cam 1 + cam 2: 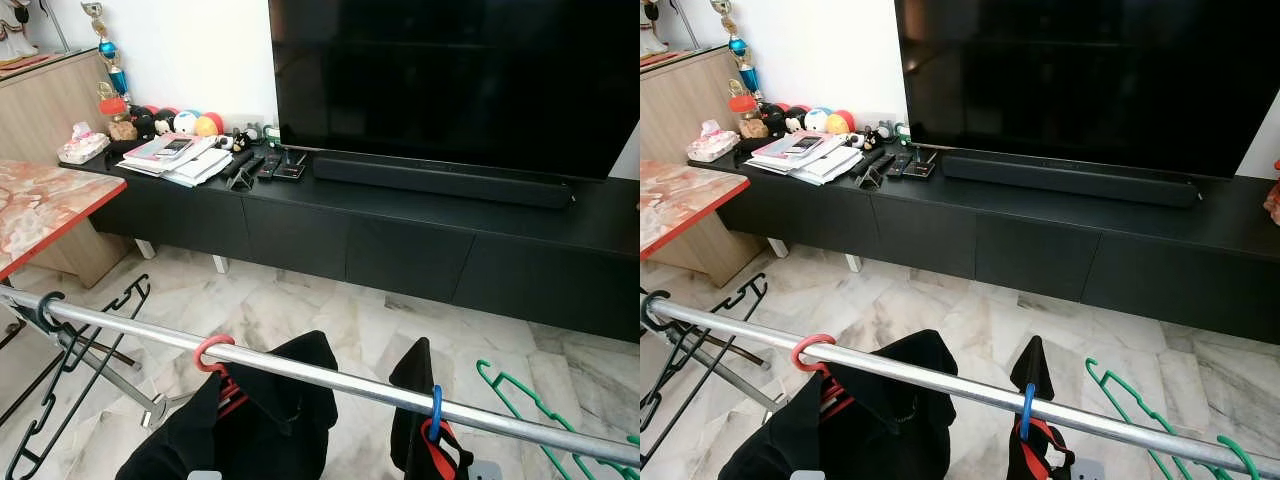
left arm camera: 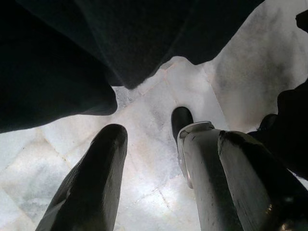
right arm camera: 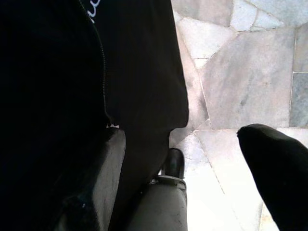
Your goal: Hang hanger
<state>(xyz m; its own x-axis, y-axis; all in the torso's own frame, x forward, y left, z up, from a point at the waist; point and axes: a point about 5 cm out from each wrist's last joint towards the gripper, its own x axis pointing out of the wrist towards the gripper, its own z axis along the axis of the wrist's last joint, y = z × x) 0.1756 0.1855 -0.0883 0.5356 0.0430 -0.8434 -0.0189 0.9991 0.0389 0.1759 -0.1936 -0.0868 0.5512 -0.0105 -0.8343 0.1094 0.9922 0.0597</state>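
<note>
A silver rail (image 1: 330, 378) runs across the front of the head views, low and close to me. A red hanger hook (image 1: 212, 351) rests on it with a black garment (image 1: 255, 420) below. To the right, a blue hanger hook (image 1: 436, 402) carries another black garment (image 1: 415, 400) with red trim. A green hanger (image 1: 525, 405) hangs at the rail's right end, and black hangers (image 1: 95, 320) hang at its left end. My left gripper (image 2: 168, 137) is open over the marble floor, below dark cloth. My right gripper (image 3: 185, 134) is open beside a black garment (image 3: 96, 72), holding nothing.
A long black TV console (image 1: 400, 240) stands ahead with a large TV (image 1: 450, 80) and a soundbar (image 1: 440, 180). Papers (image 1: 180, 158), remotes and toy balls lie at its left end. A marble-topped table (image 1: 40, 205) stands at the left. Marble floor (image 1: 330, 310) lies between.
</note>
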